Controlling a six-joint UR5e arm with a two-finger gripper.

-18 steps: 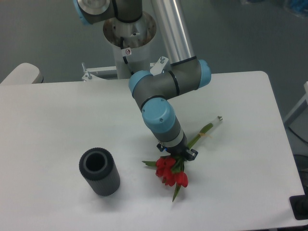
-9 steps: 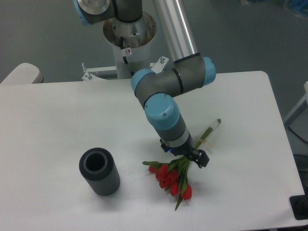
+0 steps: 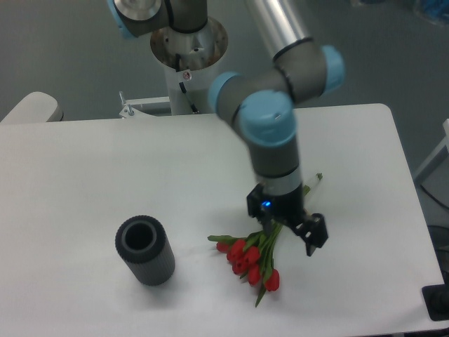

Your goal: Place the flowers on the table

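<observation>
The flowers [image 3: 251, 258] lie flat on the table [image 3: 84, 175], in the lower middle of the frame, a little right of centre. Their red buds cluster at the lower left end of the bunch, with green leaves spread around them; the thin stems run up and to the right, passing behind the gripper and showing again at the tip in the middle right of the frame. The gripper [image 3: 289, 228] hangs well above the stems, its two black fingers spread apart with nothing clamped between them; one finger [image 3: 315, 234] shows clearly to the right of the stems. The arm rises from there toward the upper middle of the frame. A dark grey ribbed cylinder [image 3: 144, 250] stands upright in the lower left, well apart from the flowers.
</observation>
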